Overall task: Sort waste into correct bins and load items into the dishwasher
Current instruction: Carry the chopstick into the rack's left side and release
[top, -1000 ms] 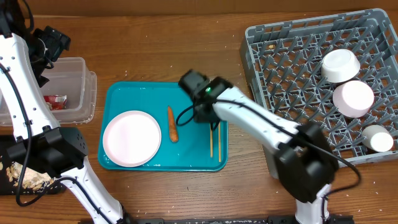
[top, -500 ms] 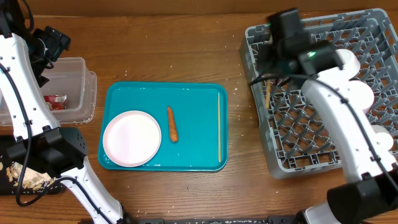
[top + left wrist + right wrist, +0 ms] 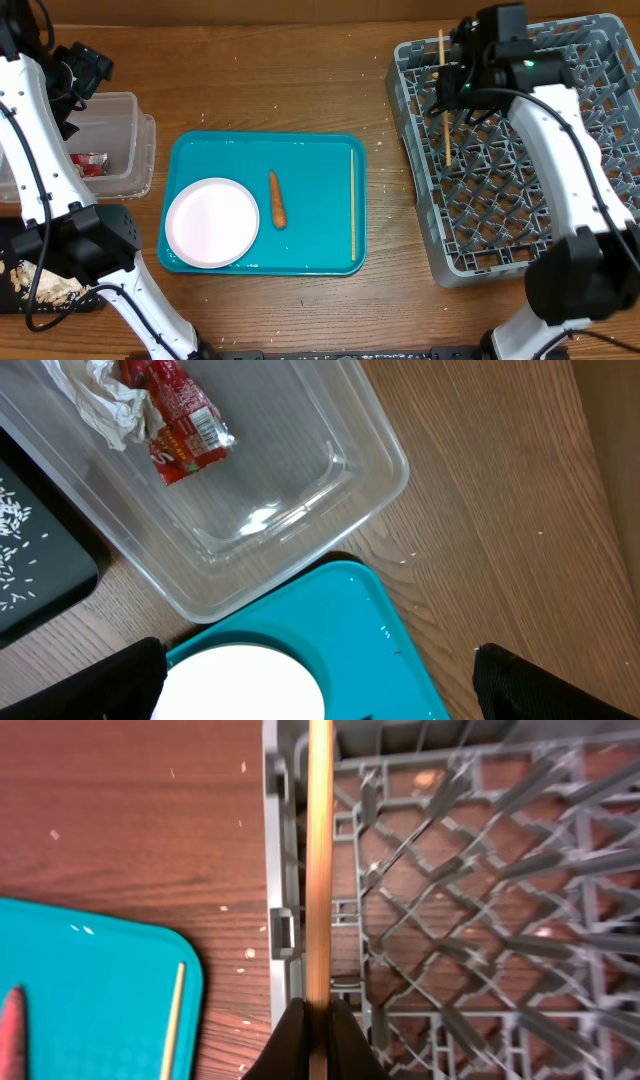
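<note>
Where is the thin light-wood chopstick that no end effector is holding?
Overhead view: the thin light-wood chopstick lies along the right edge of the teal rectangular serving tray, right of the small orange carrot stick.

The serving tray (image 3: 310, 160) sits mid-worktop (image 3: 300, 80). On it the plate (image 3: 212, 222) lies left, the carrot stick (image 3: 277, 198) just right of the plate, and one chopstick (image 3: 352, 205) lies along the right edge. Left of it stands the tub (image 3: 135, 110), holding the wrapper (image 3: 88, 163) and tissue (image 3: 100, 395). The rack (image 3: 500, 200) stands right. Over its left side the right pincer (image 3: 318, 1025) pinches another chopstick (image 3: 445, 100).
</note>
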